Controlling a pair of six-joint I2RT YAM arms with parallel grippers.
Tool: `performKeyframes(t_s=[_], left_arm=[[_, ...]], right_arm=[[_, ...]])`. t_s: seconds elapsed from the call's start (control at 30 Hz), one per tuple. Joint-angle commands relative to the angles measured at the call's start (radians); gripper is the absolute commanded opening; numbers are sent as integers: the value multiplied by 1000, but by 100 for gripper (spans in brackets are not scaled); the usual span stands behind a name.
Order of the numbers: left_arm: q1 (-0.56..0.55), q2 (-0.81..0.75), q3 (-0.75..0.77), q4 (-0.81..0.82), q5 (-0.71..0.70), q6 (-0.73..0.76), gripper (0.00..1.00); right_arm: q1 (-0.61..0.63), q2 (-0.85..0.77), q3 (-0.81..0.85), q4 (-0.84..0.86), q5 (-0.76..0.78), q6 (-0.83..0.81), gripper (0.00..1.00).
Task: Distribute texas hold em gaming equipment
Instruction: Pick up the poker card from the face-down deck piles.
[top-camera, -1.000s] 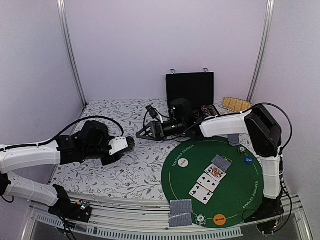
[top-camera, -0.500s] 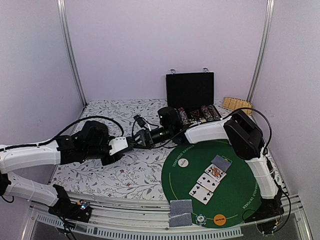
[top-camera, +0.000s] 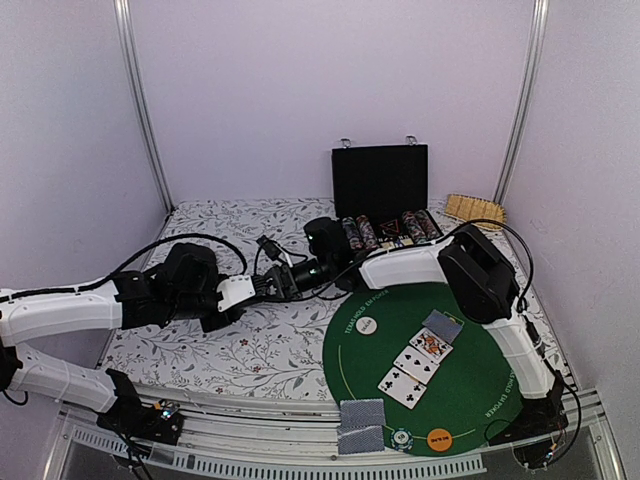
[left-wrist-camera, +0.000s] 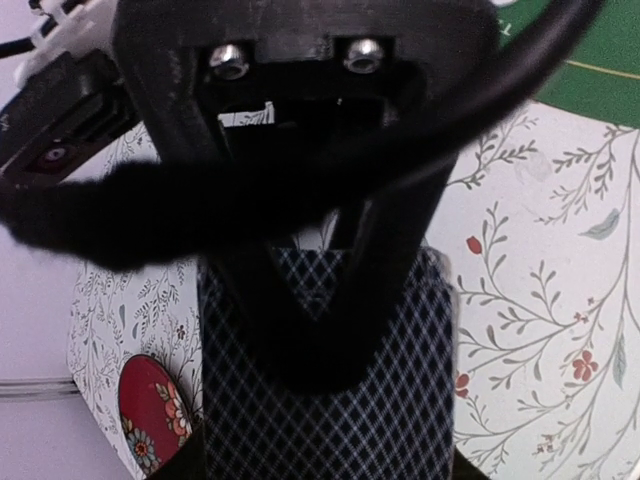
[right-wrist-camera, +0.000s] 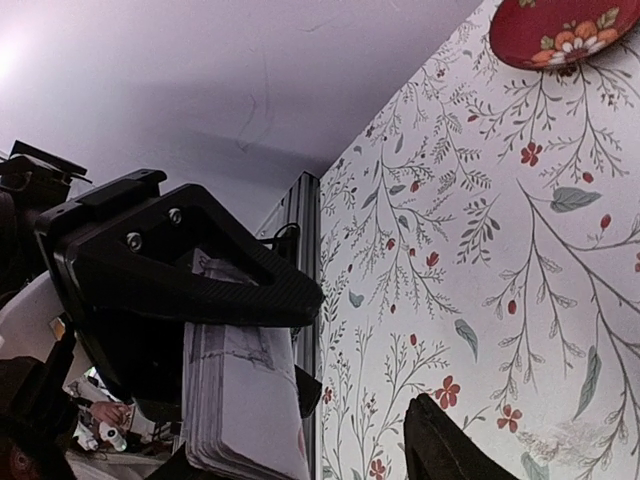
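Left gripper (top-camera: 255, 288): pinched onto a deck of cards (left-wrist-camera: 400, 400), whose blue-grey lattice back faces its wrist camera. In the right wrist view you see the stack edge-on (right-wrist-camera: 245, 400), with one black finger (right-wrist-camera: 180, 260) lying against the outer card. The deck is held above the floral worktop (top-camera: 230, 225), left of the green mat (top-camera: 470, 372).

Right gripper (top-camera: 273, 284): its arm stretches across to meet the left gripper tip to tip. One of its fingers (left-wrist-camera: 320, 330) lies over the deck's back. It is half open; you cannot tell whether it is closing on the cards.

On the green mat:
- three face-up cards (top-camera: 417, 365) in a slanted row
- one face-down card (top-camera: 443, 324) just beyond them
- a white disc (top-camera: 367, 325) to their left
- an orange disc (top-camera: 438, 436) at the near rim

Near edge, just left of the orange disc: a striped chip (top-camera: 402, 437), then a pair of patterned-back cards (top-camera: 362, 415).

Rear of worktop: an open black case (top-camera: 380, 180) with rows of chips (top-camera: 395, 228) in its tray. A woven tan piece (top-camera: 475, 208) lies to its right.

Red dish (right-wrist-camera: 555, 30): on the floral worktop, apart from the deck.
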Motion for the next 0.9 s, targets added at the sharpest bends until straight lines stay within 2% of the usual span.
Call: performKeyframes(t_s=[0.0,0.1,0.23,0.53,0.57,0.67,0.87], left_arm=[[-11,-8,5,42,27,3,46],[-10,-8,2,43,20,5,46],[-11,-7,2,43,20,6,46],[-10,-5,1,42,17,6,46],[-11,-5,1,42,17,6,46],[-10,-5,0,41,17,7,46],[-11,-5,-2,40,13,7,46]], right_arm=[[-4,-45,-1,-153,94,-87,49],[-20,-118,-54,-177,130,-109,39],[-27,-182,-103,-238,182,-157,36],[-26,-213,-100,-285,157,-179,23],[-26,-217,-97,-294,156,-184,21],[-25,-232,-95,-306,139,-191,4],[-37,-285,-107,-396,201,-216,2]])
